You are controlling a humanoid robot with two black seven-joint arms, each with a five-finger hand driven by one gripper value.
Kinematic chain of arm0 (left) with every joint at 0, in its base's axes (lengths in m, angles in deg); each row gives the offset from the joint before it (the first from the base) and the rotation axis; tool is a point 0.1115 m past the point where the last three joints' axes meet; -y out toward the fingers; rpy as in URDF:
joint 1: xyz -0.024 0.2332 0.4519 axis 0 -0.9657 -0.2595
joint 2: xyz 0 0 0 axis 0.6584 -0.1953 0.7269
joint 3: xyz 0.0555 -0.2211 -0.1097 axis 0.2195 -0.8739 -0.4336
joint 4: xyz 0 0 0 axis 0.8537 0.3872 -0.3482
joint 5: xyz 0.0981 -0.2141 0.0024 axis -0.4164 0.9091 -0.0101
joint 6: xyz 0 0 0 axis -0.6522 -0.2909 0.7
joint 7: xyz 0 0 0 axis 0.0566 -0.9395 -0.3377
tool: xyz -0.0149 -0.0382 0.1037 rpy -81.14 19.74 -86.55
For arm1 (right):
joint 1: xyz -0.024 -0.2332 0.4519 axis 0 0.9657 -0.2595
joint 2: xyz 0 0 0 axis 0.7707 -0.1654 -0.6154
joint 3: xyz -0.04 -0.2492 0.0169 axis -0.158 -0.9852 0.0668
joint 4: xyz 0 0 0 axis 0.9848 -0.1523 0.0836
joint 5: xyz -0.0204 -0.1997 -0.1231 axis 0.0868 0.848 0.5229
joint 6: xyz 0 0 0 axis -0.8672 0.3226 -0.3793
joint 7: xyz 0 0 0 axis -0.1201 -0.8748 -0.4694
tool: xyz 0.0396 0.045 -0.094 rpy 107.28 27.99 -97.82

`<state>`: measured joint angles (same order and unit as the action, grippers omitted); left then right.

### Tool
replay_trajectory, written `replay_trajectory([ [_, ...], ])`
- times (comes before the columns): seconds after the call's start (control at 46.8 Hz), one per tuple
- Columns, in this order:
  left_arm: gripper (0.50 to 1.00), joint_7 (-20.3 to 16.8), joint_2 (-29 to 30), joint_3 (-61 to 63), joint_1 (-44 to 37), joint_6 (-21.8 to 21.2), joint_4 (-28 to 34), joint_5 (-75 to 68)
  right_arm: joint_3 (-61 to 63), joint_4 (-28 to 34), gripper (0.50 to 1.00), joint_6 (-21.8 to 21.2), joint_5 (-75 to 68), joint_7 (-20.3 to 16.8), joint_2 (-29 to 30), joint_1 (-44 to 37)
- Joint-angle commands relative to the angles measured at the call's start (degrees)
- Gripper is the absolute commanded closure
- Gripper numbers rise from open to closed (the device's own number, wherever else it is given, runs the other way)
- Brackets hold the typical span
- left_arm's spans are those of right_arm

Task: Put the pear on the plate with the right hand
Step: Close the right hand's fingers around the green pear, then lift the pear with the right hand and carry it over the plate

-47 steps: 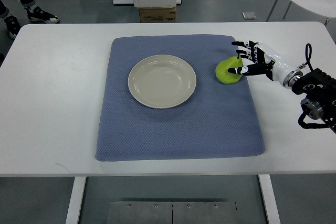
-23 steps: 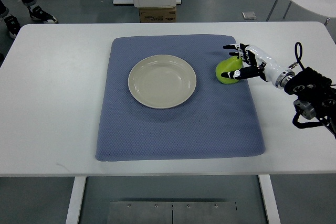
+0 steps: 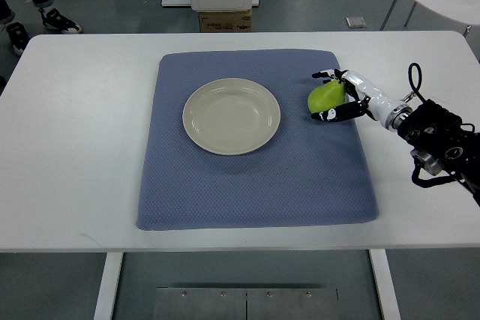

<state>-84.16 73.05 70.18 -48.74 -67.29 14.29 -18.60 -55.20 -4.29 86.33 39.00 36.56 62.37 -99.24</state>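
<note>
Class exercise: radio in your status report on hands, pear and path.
Right hand closing around green pear, on blue mat. Left arm out of view. Round cream plate empty; path clear.

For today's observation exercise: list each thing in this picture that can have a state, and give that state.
pear: on the mat, right of the plate, not on it
plate: empty, upright on the mat
right hand: fingers curled around the pear
mat: lying flat on the table
</note>
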Motion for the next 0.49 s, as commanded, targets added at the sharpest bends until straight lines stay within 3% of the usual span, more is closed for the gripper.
replay_trajectory([
  [0.0, 0.5, 0.0, 0.0, 0.0, 0.0, 0.0, 0.0, 0.0, -1.39, 0.0, 0.649, 1.41, -0.01, -0.01, 0.0, -0.2],
  [0.171, 0.5, 0.0, 0.0, 0.0, 0.0, 0.0, 0.0, 0.0, -5.97, 0.0, 0.745, 4.58, 0.52, 0.08, 0.26, -1.26],
  [0.235, 0.5, 0.0, 0.0, 0.0, 0.0, 0.0, 0.0, 0.0, -5.97, 0.09, 0.856, 4.67, 0.52, -0.01, 0.35, -1.35],
  [0.299, 0.5, 0.0, 0.0, 0.0, 0.0, 0.0, 0.0, 0.0, -6.14, 0.09, 1.0, 4.67, 0.69, -0.01, 0.35, -1.52],
  [0.471, 0.5, 0.0, 0.0, 0.0, 0.0, 0.0, 0.0, 0.0, -7.37, 0.09, 1.0, 4.58, 1.49, -0.01, 0.35, -1.52],
])
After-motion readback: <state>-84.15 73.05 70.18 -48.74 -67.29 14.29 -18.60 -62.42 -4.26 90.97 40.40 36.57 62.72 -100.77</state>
